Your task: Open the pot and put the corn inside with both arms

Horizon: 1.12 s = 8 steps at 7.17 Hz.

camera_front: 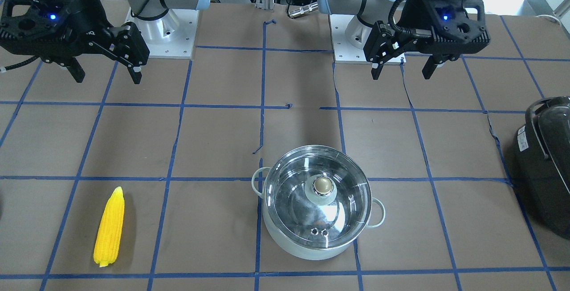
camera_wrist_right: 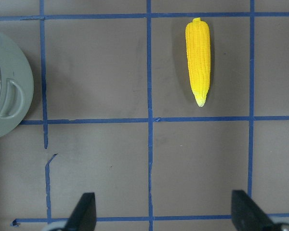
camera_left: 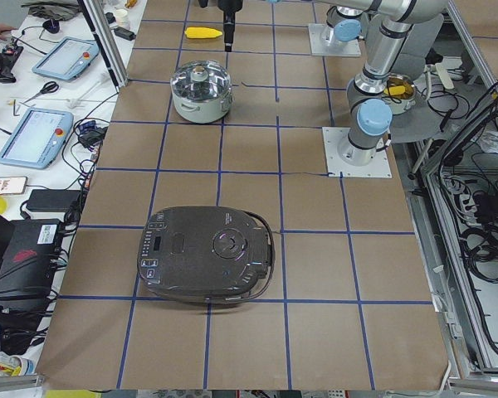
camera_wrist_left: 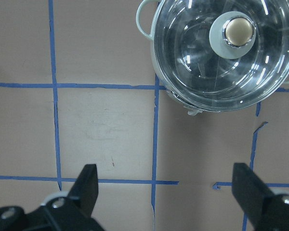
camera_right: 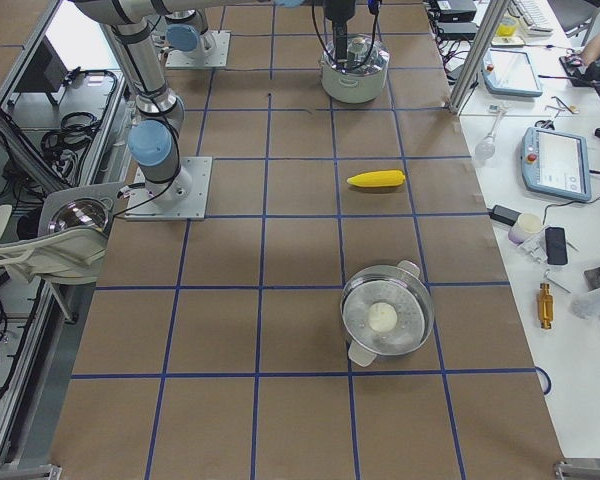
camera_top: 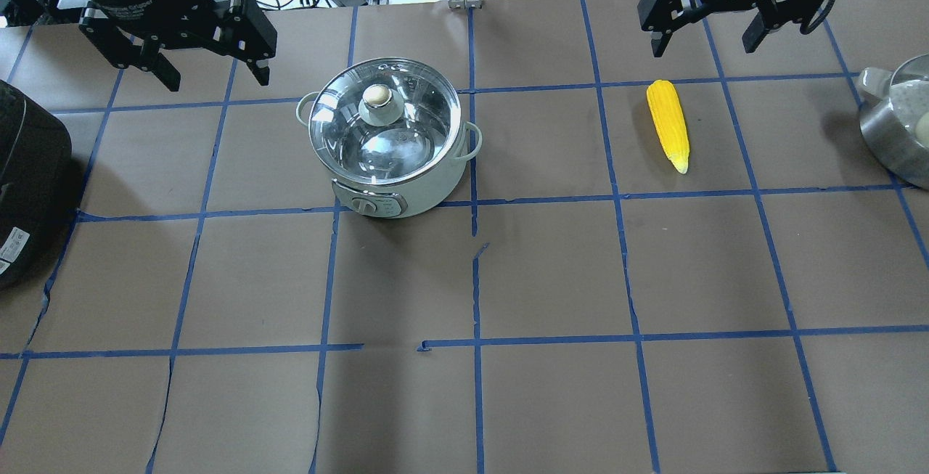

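Note:
The mint-green pot [camera_top: 395,194] stands on the table with its clear glass lid [camera_top: 406,144] on and the metallic knob [camera_top: 375,95] up; it also shows in the front view [camera_front: 307,246] and the left wrist view [camera_wrist_left: 183,98]. The yellow corn [camera_top: 668,124] lies flat on the table, apart from the pot, also in the front view [camera_front: 109,227] and the right wrist view [camera_wrist_right: 198,60]. My left gripper [camera_top: 218,82] hangs open and empty above the table beside the pot. My right gripper [camera_top: 702,51] hangs open and empty high above the table, off the corn's tapered end.
A black appliance with a handle [camera_top: 29,176] sits at the table's left end. A steel pot with a grey handle [camera_top: 896,122] sits at the right end. Blue tape lines grid the brown table [camera_top: 551,271]. The arm bases [camera_front: 162,37] are bolted at the robot's side.

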Each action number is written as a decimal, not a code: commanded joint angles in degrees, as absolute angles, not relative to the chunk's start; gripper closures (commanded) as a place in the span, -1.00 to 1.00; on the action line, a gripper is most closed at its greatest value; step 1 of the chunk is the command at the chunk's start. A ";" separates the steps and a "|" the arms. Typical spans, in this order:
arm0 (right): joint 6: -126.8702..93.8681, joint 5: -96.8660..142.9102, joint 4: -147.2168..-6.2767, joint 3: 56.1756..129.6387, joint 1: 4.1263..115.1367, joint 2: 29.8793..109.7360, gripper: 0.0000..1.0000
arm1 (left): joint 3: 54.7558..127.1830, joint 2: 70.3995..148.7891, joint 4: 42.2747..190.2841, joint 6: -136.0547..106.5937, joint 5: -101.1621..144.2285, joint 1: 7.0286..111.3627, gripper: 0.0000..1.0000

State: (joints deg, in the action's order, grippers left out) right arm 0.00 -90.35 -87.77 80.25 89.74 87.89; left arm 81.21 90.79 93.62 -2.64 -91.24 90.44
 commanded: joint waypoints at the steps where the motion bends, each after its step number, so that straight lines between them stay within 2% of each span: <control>1: -0.09 -90.35 -87.80 80.24 89.74 87.89 -1.00 | 81.21 90.79 93.60 -2.64 -91.23 90.44 -1.00; 8: 0.18 -90.44 -87.63 80.24 89.74 87.98 -1.00 | 81.56 91.05 93.16 -2.64 -91.58 90.44 -1.00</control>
